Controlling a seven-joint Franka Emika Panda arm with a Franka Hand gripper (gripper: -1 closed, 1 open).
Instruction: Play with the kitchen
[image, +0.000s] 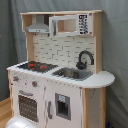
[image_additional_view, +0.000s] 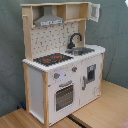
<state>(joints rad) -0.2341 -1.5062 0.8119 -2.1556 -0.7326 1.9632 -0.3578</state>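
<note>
The kitchen (image_additional_view: 50, 95) stands on wooden tabletops (image_additional_view: 112, 102) before a grey curtain. It looks rigid, bulky and too heavy to lift, so only its small parts invite a grip. From the second exterior view's left these are the knobs (image_additional_view: 56, 76), the oven handle (image_additional_view: 65, 84), the faucet (image_additional_view: 75, 39) and the open upper door (image_additional_view: 93, 11), probably light and loose-hinged. The gripper is out of sight, so I can't tell its jaws.

A grey fabric backdrop (image: 115, 45) hangs behind the scene in both exterior views, with vertical folds visible. In the second exterior view, light-wood tabletops (image_additional_view: 107, 107) form the support surface, with a dark seam running between two panels. In the first exterior view, a strip of wood surface (image: 4, 111) shows at lower left.
</note>
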